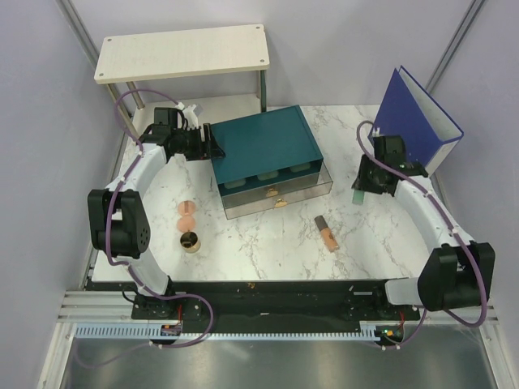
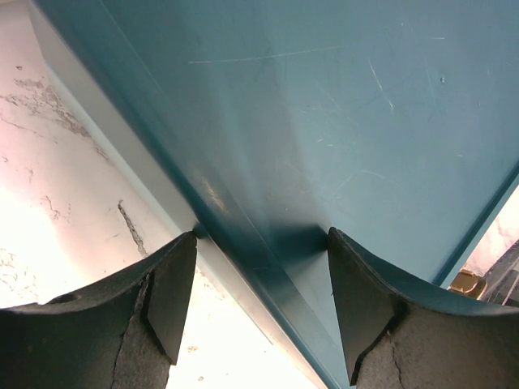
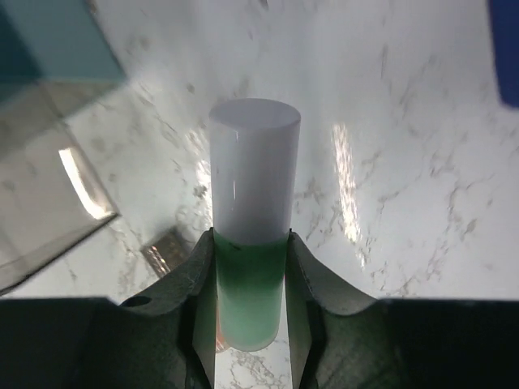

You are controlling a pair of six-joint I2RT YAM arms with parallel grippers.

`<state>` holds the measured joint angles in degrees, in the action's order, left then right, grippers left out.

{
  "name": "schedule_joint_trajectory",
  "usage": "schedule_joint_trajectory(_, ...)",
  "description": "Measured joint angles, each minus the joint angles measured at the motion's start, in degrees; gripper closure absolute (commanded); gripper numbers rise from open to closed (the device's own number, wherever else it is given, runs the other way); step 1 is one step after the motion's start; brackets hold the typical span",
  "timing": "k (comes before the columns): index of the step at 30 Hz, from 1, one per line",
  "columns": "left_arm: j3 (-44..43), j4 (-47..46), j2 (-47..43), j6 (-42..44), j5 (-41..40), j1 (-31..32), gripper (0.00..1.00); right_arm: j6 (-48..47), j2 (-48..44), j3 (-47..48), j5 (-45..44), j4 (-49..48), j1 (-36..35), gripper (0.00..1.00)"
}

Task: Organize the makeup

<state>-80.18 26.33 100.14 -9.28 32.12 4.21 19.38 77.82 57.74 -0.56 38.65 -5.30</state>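
The right gripper (image 3: 250, 247) clamps the mint-green tube (image 3: 253, 194) by its green body, off the right side of the teal drawer box (image 1: 266, 150). Best to carry it level over the box's pulled-out drawer and lower it gently. The left gripper (image 2: 261, 243) is spread wide, straddling the box's left edge.

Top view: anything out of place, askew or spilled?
Nothing spilled or broken. The teal box sits skewed to the table edge with its lower drawer pulled out, and the tan stick lies on its side, diagonal, in front of it.

Mint-green tube (image 3: 251, 300) (white-capped) in right pincer (image 3: 250, 312)
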Motion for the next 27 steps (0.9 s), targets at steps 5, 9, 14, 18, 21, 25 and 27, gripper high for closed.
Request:
schedule_joint_trajectory(5, 0.04, -0.04, 0.00, 0.02, 0.00, 0.00, 0.27, -4.42, -1.84, 11.87, 0.46, 0.46, 0.00, 1.00)
schedule_joint_trajectory(9, 0.11, -0.20, 0.00, 0.28, 0.02, 0.00, 0.27, -7.45, -2.10, 16.79, 3.52, 0.48, 0.00, 1.00)
schedule_joint_trajectory(14, 0.20, -0.37, -0.02, 0.57, 0.09, 0.00, 0.26, -14.34, -1.01, 19.82, 10.27, 0.57, -1.14, 1.00)
schedule_joint_trajectory(18, 0.28, -0.52, -0.02, 0.74, 0.17, 0.00, 0.26, -18.88, 1.18, 22.40, 13.49, 0.59, -5.05, 1.00)
schedule_joint_trajectory(21, 0.33, -0.63, -0.02, 0.76, 0.26, 0.00, 0.26, -20.61, 2.97, 25.05, 14.73, 0.57, -8.24, 1.00)
schedule_joint_trajectory(25, 0.39, -0.70, -0.02, 0.79, 0.42, 0.00, 0.25, -24.04, 6.38, 29.29, 13.38, -0.52, -13.84, 1.00)
schedule_joint_trajectory(27, 0.50, -0.83, -0.04, 0.81, 0.44, -0.02, 0.25, -26.71, 7.98, 30.34, 10.67, -0.83, -18.03, 1.00)
